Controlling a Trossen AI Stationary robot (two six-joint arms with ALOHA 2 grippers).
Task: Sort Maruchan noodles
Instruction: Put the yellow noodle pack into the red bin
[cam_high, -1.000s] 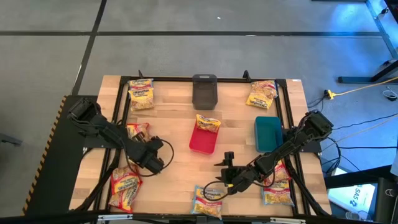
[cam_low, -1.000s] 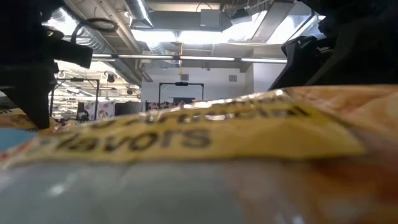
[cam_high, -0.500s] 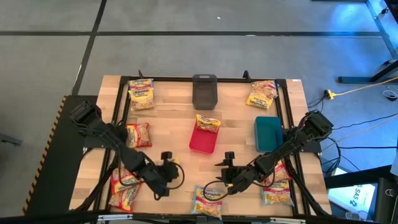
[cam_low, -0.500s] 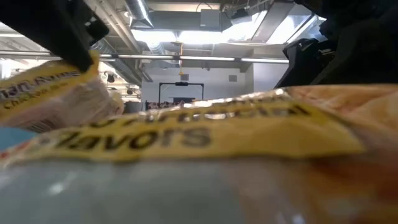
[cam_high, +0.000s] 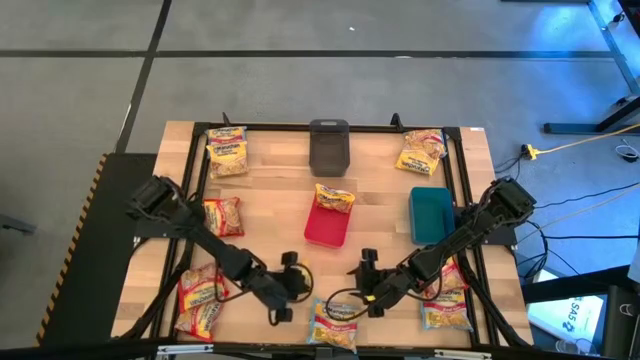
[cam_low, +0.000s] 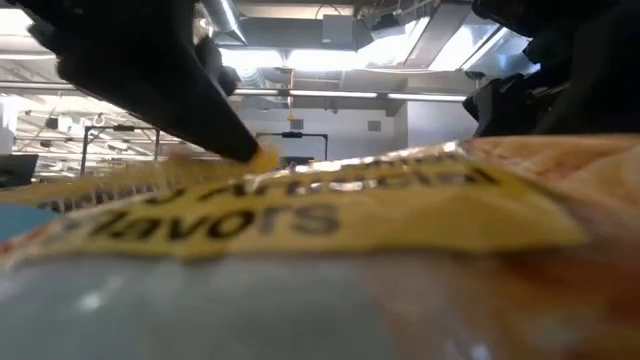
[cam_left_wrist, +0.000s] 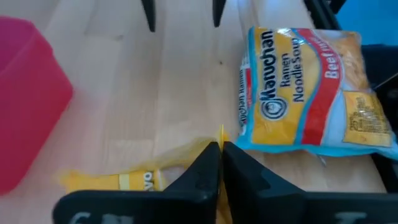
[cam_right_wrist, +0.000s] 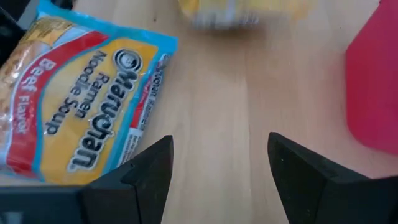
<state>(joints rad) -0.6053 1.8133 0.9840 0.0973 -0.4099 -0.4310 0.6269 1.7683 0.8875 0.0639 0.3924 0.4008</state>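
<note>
Carrying a yellow noodle packet (cam_left_wrist: 155, 171) pinched between its pressed-together fingers, the left hand (cam_high: 290, 287) sits low in the frame's centre, the right hand (cam_high: 366, 283) waits spread beside the beef packet (cam_right_wrist: 81, 118), so next comes releasing the yellow packet onto the worktop

twelve noodle packets (cam_high: 228, 151), three bins (cam_high: 329, 146), two arms (cam_high: 200, 228).

A grey bin (cam_high: 329, 146) stands at the middle of the worktop's (cam_high: 270, 215) far edge. A red bin (cam_high: 325, 228) sits near the centre, and a teal bin (cam_high: 430, 214) lies toward the right edge.
</note>
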